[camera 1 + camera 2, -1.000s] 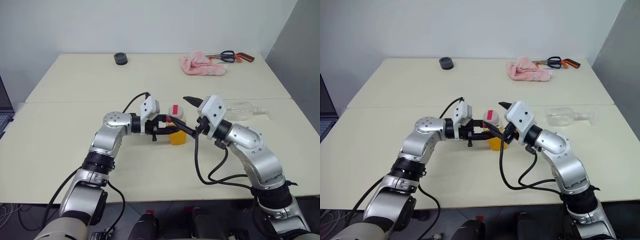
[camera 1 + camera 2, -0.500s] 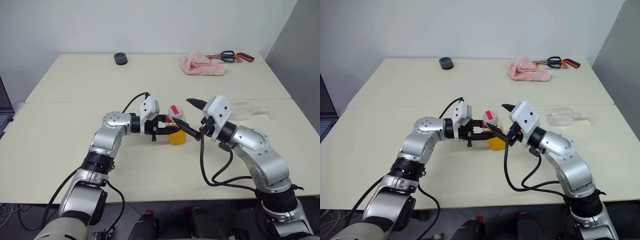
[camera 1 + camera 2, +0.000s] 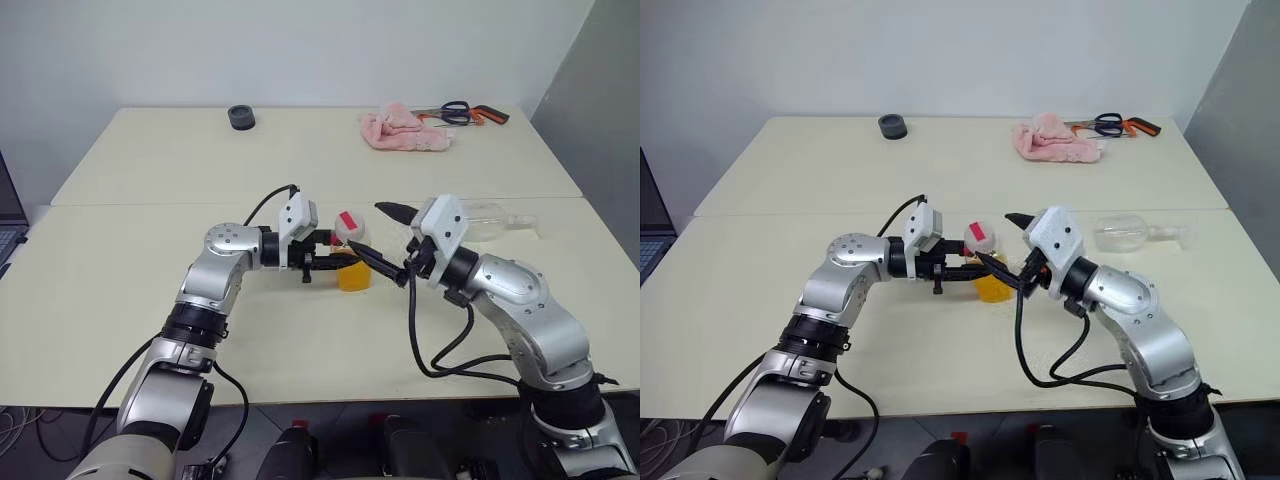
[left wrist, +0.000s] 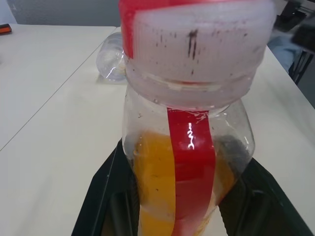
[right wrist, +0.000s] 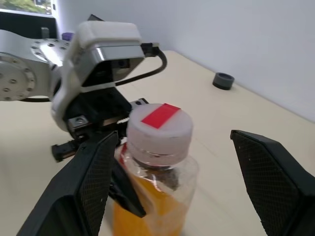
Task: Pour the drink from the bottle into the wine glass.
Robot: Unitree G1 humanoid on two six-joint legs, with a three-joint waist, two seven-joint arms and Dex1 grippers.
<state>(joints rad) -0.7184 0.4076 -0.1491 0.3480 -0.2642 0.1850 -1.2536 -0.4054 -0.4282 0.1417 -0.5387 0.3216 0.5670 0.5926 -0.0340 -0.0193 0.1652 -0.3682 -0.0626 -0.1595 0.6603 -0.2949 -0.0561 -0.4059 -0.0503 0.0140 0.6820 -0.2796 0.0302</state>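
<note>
Overall: the bottle (image 3: 353, 258) stands upright on the table (image 3: 140, 300), near the middle of its front half, clamped by the left gripper (image 3: 335, 260).
Left gripper: its two black fingers are closed on the bottle's body from the side, one on each flank, as the left wrist view shows.
Right gripper (image 3: 388, 241): jaws stand wide apart, empty, one finger on either side of the cap (image 5: 159, 126) without touching it; in the right wrist view the cap sits between them with clear gaps.
Drink (image 4: 152, 189): translucent orange-yellow liquid fills the bottle to about half its height; judged light, so little load on the grip.
Bottle wall: thin clear plastic with a red stripe (image 4: 189, 172); judged slightly yielding and smooth, so a hard squeeze could dent it and a loose one could let it slip or turn.
Cap: white with a red patch on top, still on the neck; judged the stiffest part and the proper place for the free gripper to take hold and twist.
Wine glass (image 3: 488, 220): lies on its side on the table, well apart to the robot's right; judged fragile and prone to roll, best taken at the stem or low on the bowl and stood upright.
</note>
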